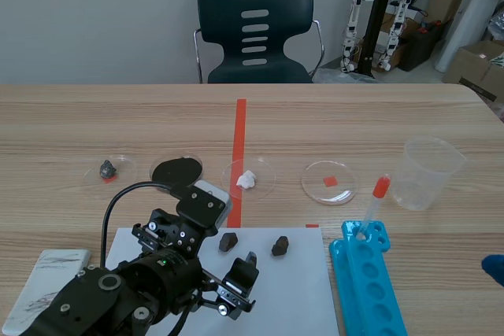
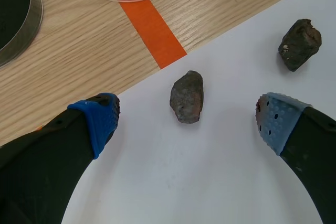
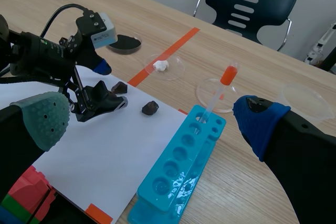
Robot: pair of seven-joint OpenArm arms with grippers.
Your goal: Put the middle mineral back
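- Dark rock (image 2: 187,97): lies on the white paper sheet (image 2: 210,182), close to the sheet's far edge. It sits between the fingers of the left claw (image 2: 189,123) and touches neither pad.
- Left claw: fingers spread wide, low over the sheet, holding nothing. One blue pad (image 2: 102,119) stands at the sheet's edge.
- Second dark rock (image 2: 300,44): on the same sheet, beside the first, outside the claw's span.
- Middle dish (image 1: 268,169): clear, on the table (image 1: 79,116) just beyond the sheet, beside the orange tape line (image 1: 239,127). It holds a white lump (image 1: 247,179).
- Black dish (image 1: 176,169) and leftmost dish (image 1: 126,175): in the same row, to the left. The leftmost holds a grey stone (image 1: 108,169).
- Right-hand dish (image 1: 309,185): clear, showing a red square.
- Blue rack (image 1: 370,289): right of the sheet, carrying a tube with an orange cap (image 1: 375,204). A plastic cup (image 1: 428,172) stands beyond it.
- Right claw (image 3: 152,121): fingers wide apart, holding nothing, above the table's right side.
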